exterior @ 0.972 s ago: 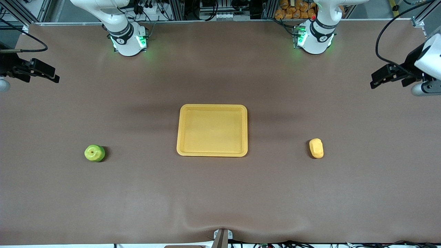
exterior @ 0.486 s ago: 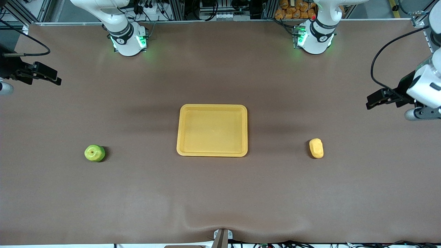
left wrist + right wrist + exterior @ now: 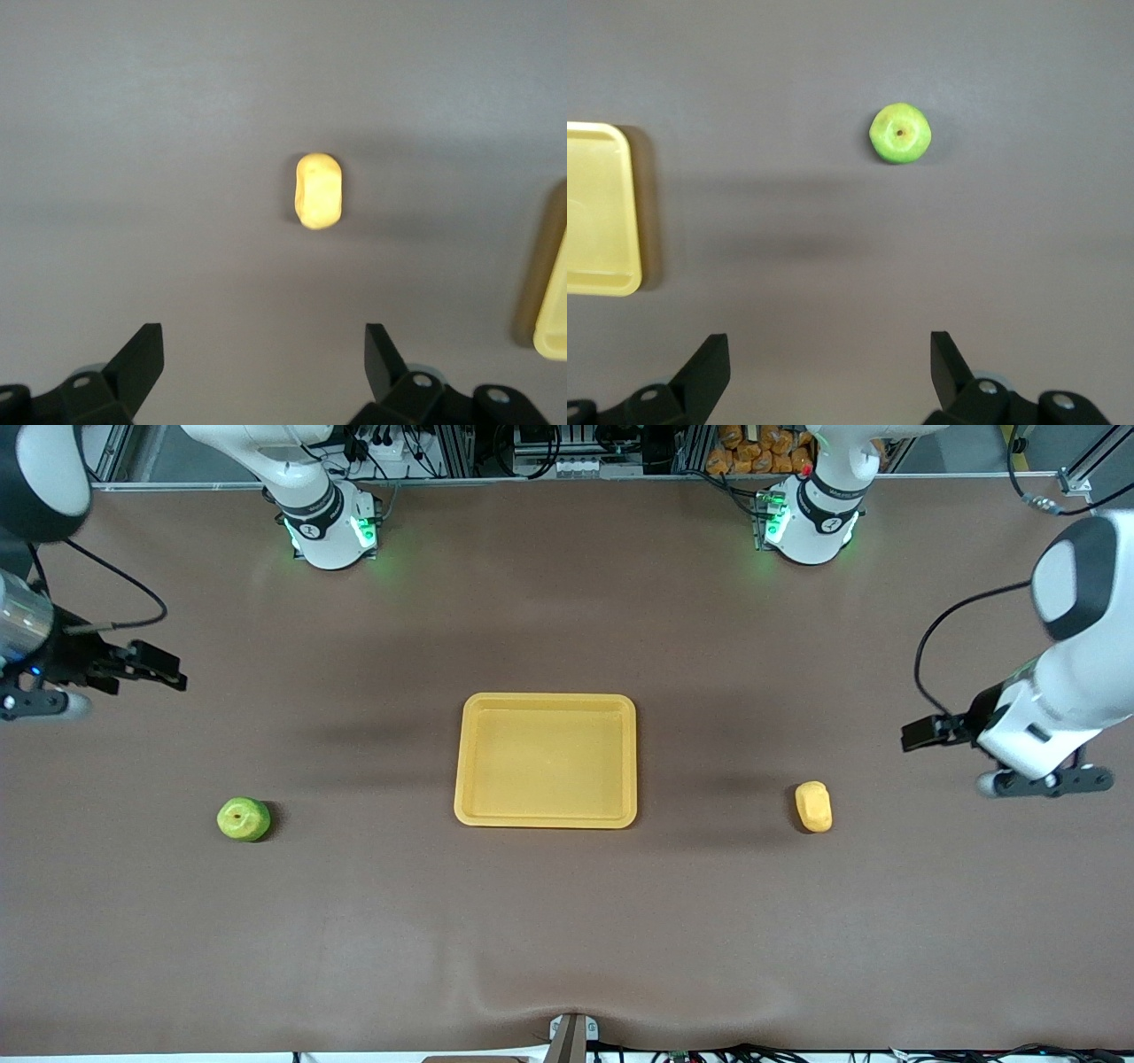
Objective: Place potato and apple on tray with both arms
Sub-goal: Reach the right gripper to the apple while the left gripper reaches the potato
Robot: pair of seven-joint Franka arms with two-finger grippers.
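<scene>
The yellow-orange tray (image 3: 469, 762) lies empty in the middle of the table. The potato (image 3: 813, 806) lies on the table toward the left arm's end; it also shows in the left wrist view (image 3: 319, 191). The green apple (image 3: 243, 818) sits toward the right arm's end; it also shows in the right wrist view (image 3: 900, 134). My left gripper (image 3: 917, 735) is open and empty, up in the air over bare table at the left arm's end, apart from the potato; it shows in its own view (image 3: 264, 354). My right gripper (image 3: 166, 677) is open and empty, over bare table at the right arm's end; it shows in its own view (image 3: 829, 356).
The tray's edge shows in the left wrist view (image 3: 551, 301) and in the right wrist view (image 3: 602, 212). The two arm bases (image 3: 328, 522) stand along the table's edge farthest from the front camera. A camera mount (image 3: 571, 1036) sits at the nearest edge.
Both grippers have come in from the table's ends and lower in the front view, the left toward the potato, the right toward the apple. The fruit and tray have not moved.
</scene>
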